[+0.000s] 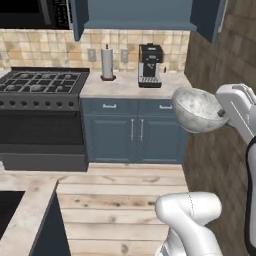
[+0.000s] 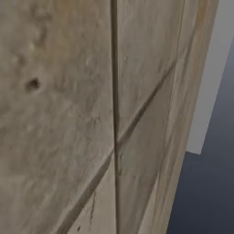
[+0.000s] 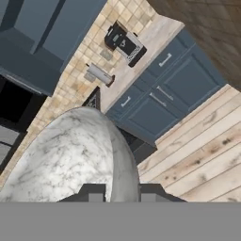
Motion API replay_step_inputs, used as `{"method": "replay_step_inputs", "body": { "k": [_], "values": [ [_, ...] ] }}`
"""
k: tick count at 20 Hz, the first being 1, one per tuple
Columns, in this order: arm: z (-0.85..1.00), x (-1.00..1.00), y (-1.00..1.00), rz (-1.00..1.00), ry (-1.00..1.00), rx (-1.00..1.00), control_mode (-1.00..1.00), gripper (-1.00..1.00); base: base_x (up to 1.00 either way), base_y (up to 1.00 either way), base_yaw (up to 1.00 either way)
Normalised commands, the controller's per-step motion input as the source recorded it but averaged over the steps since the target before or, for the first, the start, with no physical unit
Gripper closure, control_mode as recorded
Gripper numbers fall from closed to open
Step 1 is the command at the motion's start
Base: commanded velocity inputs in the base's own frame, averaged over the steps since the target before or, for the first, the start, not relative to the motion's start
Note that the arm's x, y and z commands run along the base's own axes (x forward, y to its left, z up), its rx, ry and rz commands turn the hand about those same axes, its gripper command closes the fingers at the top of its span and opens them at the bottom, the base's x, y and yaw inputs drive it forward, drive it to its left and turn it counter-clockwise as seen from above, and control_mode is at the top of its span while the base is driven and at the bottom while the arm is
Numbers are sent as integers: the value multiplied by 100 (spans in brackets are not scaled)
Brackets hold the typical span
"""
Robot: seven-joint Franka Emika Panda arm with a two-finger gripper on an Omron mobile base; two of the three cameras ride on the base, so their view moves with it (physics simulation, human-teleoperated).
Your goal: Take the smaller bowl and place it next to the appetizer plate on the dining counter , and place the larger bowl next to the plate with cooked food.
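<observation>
The fingers (image 3: pixel 92 192) pinch the rim of the smaller bowl (image 1: pixel 197 110), closed on it and holding it tilted in mid-air. Behind it stand blue cabinets (image 1: pixel 135 130), with a coffee machine (image 1: pixel 150 65) and paper-towel roll (image 1: pixel 107 62) on the bench (image 1: pixel 125 87) above.

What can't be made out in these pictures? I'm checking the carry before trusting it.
- Gripper: in the hand view the fingertips are in view above the grey band, straddling the rim of the marbled bowl.
- Left base view: the bowl is tilted in the air; only one fingertip shows, inside its rim.
- Right base view: a stone-tiled wall close to the camera blocks the kitchen.
- Left base view: the counter corner is cut by the edge.
</observation>
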Motion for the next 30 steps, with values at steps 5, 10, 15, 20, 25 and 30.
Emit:
{"method": "replay_step_inputs", "body": {
  "k": [5, 10, 15, 20, 25, 30],
  "values": [
    [0, 0, 0, 0, 0, 0, 100, 100, -100, 7, 3],
    [0, 0, 0, 0, 0, 0, 100, 100, -100, 16, 1],
    [0, 0, 0, 0, 0, 0, 100, 100, -100, 11, 0],
    [0, 0, 0, 0, 0, 0, 100, 100, -100, 70, 0],
    [0, 0, 0, 0, 0, 0, 100, 100, -100, 100, 0],
    [0, 0, 0, 0, 0, 0, 100, 100, -100, 100, 0]
  ]
}}
